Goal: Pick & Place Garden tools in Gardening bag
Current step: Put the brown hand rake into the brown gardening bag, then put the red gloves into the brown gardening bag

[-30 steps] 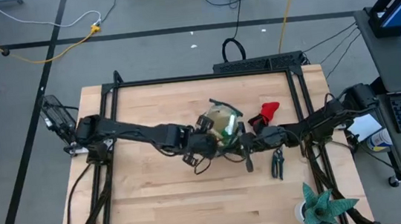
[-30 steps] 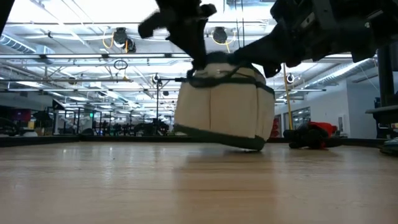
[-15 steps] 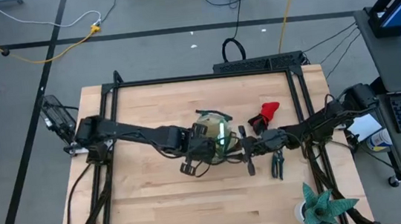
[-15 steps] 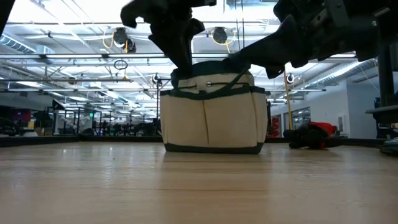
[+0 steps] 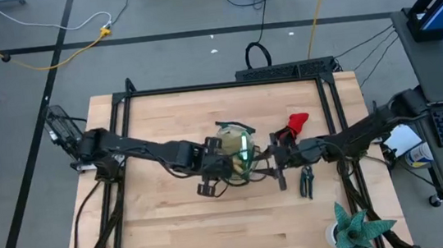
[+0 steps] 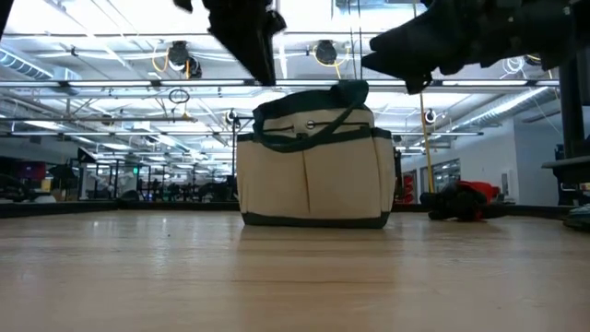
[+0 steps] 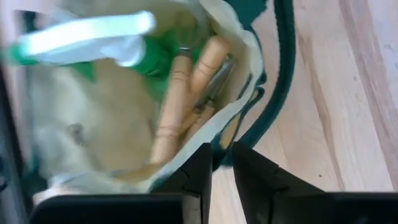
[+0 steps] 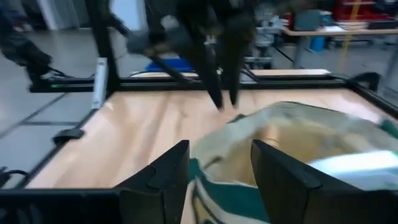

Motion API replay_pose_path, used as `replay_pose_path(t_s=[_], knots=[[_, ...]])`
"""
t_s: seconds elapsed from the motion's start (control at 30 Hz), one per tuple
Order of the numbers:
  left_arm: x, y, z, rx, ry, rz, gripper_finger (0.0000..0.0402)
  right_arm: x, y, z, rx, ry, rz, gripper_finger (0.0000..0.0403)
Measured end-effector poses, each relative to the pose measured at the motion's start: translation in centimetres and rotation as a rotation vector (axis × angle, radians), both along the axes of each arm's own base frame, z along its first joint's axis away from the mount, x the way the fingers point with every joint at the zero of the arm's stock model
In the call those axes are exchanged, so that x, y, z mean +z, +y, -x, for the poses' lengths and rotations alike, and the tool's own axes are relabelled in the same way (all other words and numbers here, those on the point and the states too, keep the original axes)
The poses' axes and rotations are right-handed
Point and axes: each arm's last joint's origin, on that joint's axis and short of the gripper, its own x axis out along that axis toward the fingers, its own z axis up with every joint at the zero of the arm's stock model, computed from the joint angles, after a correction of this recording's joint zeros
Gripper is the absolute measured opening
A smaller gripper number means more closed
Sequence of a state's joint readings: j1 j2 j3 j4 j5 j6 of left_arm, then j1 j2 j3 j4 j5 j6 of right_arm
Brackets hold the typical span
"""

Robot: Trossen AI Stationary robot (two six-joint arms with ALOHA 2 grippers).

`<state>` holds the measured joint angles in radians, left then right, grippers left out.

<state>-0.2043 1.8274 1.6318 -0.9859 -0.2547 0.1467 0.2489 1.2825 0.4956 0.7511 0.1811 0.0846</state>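
Note:
The tan gardening bag (image 5: 236, 147) with dark green trim stands upright on its base (image 6: 313, 219) at the table's middle. Inside it lie a green spray bottle (image 7: 93, 37) and wooden tool handles (image 7: 180, 93). My left gripper (image 7: 222, 165) hovers just above the bag's left rim (image 6: 260, 69), its fingers a little apart and holding nothing. My right gripper (image 8: 219, 171) hovers level above the bag's right rim (image 6: 392, 57), partly open. A red glove (image 5: 297, 121) and pruning shears (image 5: 306, 183) lie on the table to the bag's right.
A spiky green plant in a white pot (image 5: 354, 227) stands at the table's near right corner. Bare wood (image 5: 175, 228) stretches along the near and left parts of the table. A dark frame (image 5: 226, 85) borders the table's far edge.
The bag, tipped and raised off the table at one side a second ago, has come down and now stands upright on its base. Both grippers have let go of its rim.

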Motion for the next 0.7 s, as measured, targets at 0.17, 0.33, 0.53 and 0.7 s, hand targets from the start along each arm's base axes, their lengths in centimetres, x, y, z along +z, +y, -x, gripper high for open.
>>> replay_pose_path(t_s=[0.17, 0.33, 0.53, 0.7], knots=[[3.4, 0.4, 1.8, 0.023, -0.111, 0.02, 0.0061, 0.8, -0.7, 1.4, -0.129, 0.058, -0.016, 0.0166], [7.9, 1.0, 5.1, 0.054, -0.248, 0.045, 0.006, 0.8, -2.1, 3.3, -0.282, 0.19, -0.109, 0.0169], [12.3, 2.1, 9.8, 0.153, -0.399, 0.042, 0.006, 0.9, -4.1, 5.4, -0.387, 0.31, -0.116, 0.0171], [13.7, 2.9, 13.2, 0.2, -0.399, -0.01, 0.006, 1.2, -5.9, 6.4, -0.403, 0.351, 0.036, 0.0171]])
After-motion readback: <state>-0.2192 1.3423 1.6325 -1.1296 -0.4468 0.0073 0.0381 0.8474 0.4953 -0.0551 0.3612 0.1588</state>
